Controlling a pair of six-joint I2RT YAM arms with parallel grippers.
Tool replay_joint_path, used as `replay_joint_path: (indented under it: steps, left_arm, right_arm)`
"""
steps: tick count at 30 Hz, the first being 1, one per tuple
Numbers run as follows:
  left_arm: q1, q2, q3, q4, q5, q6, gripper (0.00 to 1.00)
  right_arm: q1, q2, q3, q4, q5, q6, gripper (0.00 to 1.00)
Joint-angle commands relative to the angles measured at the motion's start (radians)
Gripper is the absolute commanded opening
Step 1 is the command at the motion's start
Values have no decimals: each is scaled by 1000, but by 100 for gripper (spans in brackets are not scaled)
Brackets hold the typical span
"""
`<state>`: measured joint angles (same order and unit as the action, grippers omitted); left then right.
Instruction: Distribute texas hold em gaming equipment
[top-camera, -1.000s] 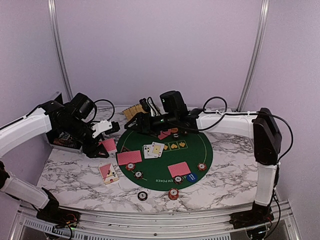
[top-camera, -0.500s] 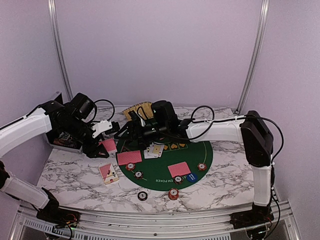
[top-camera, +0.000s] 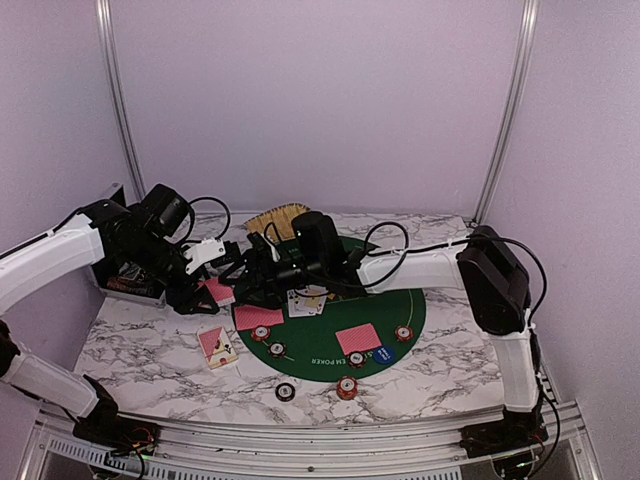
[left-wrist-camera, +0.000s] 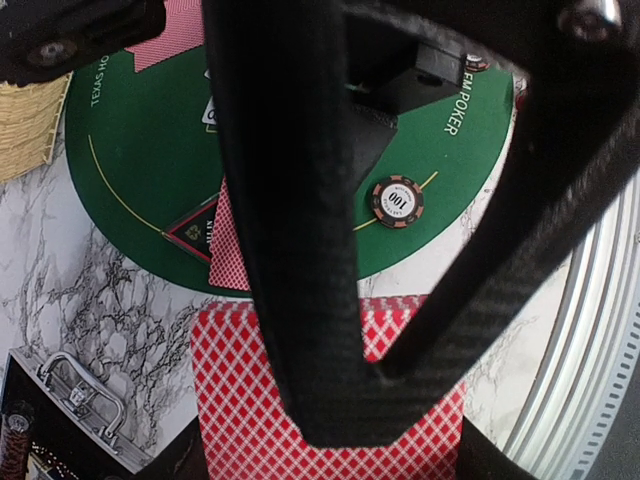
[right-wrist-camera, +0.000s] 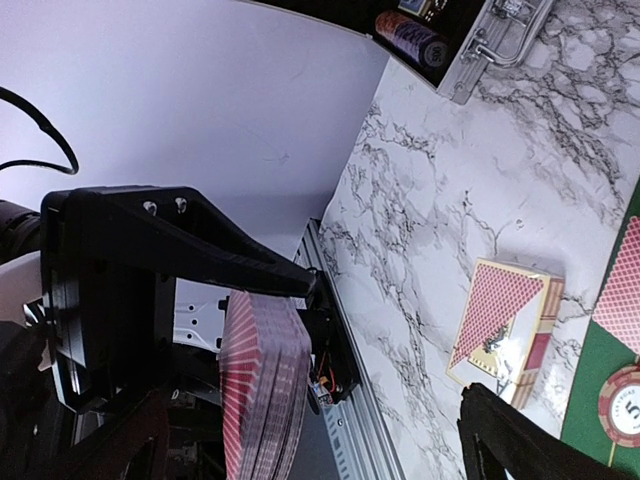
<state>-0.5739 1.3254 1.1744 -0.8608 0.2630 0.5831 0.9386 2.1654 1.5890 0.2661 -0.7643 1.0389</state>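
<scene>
While the deck (right-wrist-camera: 262, 385) sits pinched in the left gripper (left-wrist-camera: 350, 405), held above the marble (top-camera: 450, 360), the right gripper (top-camera: 250, 278) hovers just beside it, jaws spread wide and empty. Edge-on, it looks tightly stacked ahead of the right jaws, and that's risky! Close too deep and a thick wad peels off together; bump the left jaws and the deck could fan out onto the marble beneath both hands.

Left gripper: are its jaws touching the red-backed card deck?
Touching. Left wrist view: the left gripper is partly open with the red-backed card deck pinched in its jaws.
</scene>
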Motion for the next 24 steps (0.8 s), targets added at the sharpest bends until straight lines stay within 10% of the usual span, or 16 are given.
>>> replay_joint_path:
  steps: [1, 24]
  left_arm:
    - [6, 7, 42, -4, 27, -3, 0]
    - [6, 46, 48, 5, 40, -6, 0]
  right_arm:
    - [23, 42, 67, 79, -25, 48, 99]
    - [74, 251, 315, 124, -45, 154, 99]
